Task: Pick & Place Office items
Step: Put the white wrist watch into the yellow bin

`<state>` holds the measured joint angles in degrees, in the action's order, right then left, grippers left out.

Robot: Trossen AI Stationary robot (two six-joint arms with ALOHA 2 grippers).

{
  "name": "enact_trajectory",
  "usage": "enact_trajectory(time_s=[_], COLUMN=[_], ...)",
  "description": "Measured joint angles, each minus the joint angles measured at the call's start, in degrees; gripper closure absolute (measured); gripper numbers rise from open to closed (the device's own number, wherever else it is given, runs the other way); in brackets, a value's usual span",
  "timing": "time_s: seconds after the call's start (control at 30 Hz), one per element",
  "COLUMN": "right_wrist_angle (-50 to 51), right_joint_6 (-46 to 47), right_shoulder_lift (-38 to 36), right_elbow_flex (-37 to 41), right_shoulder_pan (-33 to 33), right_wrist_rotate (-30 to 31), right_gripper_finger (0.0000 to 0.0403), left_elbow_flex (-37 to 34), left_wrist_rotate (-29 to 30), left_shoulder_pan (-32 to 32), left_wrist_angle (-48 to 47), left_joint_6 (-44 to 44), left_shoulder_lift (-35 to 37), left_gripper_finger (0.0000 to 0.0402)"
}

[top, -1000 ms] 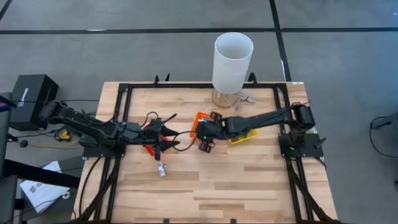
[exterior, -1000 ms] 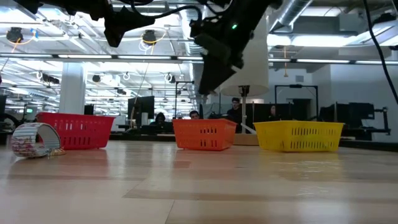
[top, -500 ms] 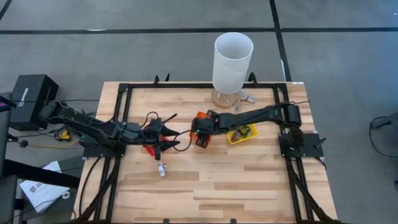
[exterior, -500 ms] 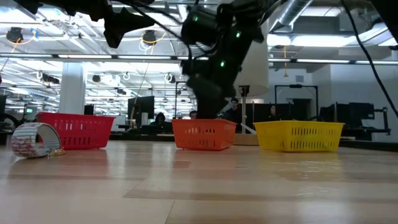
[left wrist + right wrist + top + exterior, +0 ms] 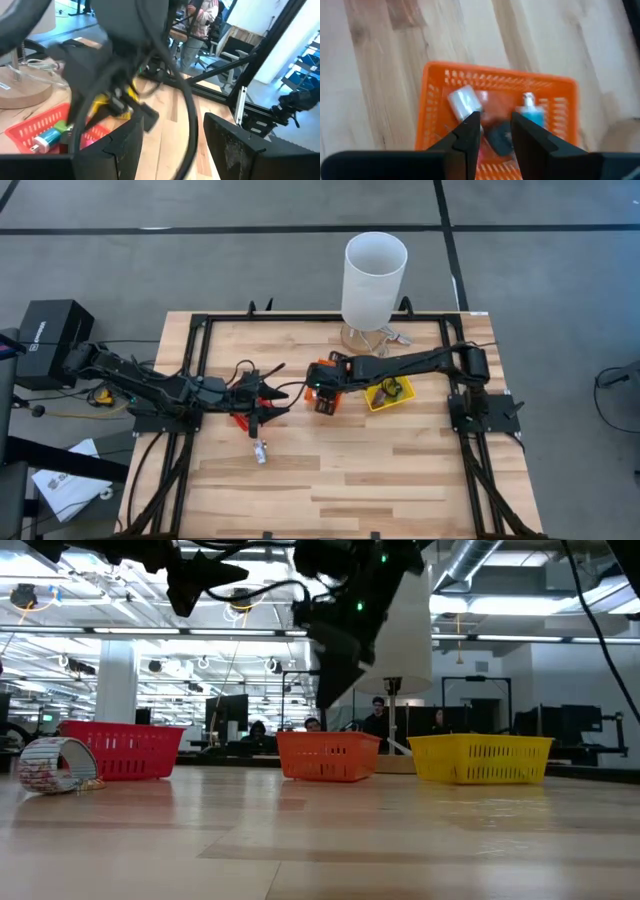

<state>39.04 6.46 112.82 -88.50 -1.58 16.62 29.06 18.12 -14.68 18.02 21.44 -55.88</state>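
Observation:
My right gripper (image 5: pixel 321 393) (image 5: pixel 495 120) hangs mostly closed above the orange bin (image 5: pixel 496 78) (image 5: pixel 328 756), fingers pointing steeply down. The bin's floor holds office items: a silvery-white piece (image 5: pixel 465 100), a blue piece (image 5: pixel 530 113), a red bit and a dark piece (image 5: pixel 500 140) seen below the gap between my fingers. My left gripper (image 5: pixel 270 394) (image 5: pixel 172 135) waits open and about level, left of the orange bin, with nothing between its fingers. A tape roll (image 5: pixel 260 450) (image 5: pixel 55 765) lies on the table nearer the front edge.
A yellow bin (image 5: pixel 385 394) (image 5: pixel 480 758) with small items stands right of the orange one. A red bin (image 5: pixel 125 750) stands to its left, under my left arm. A tall white cylinder (image 5: pixel 375 278) stands on a wooden base at the far edge. Black rails frame the table.
My right gripper has gone from the near side of the orange bin toward the far and left, and now hangs over the bin. My left arm has kept still.

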Motion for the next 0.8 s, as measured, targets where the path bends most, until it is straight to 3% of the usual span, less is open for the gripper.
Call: enact_trajectory(time_s=[0.17, 0.37, 0.6, 0.8], right_wrist_angle=[4.5, 8.5, 3.2, -10.8], right_joint_6=[0.0, -4.8, -1.6, -1.9], right_shoulder_lift=[-5.2, -13.3, -21.5, -28.2], right_elbow_flex=[-0.6, 3.3, 22.4, 37.8], right_shoulder_pan=[0.9, 3.0, 8.0, 12.0], right_wrist_rotate=[0.6, 0.2, -2.4, -7.5], right_gripper_finger=[0.0303, 0.0303, 0.0303, 0.0303], left_elbow_flex=[0.0, 0.0, 0.0, 0.0], left_wrist_rotate=[-5.4, -6.4, -6.2, -6.2], left_shoulder_pan=[-0.2, -1.9, -4.4, -7.7], left_wrist_angle=[0.0, -0.3, -0.1, -0.5], left_joint_6=[-1.6, -3.1, -4.0, -14.3], left_shoulder_lift=[0.0, 0.0, 0.0, -1.3], left_gripper_finger=[0.0198, 0.0198, 0.0198, 0.0198])
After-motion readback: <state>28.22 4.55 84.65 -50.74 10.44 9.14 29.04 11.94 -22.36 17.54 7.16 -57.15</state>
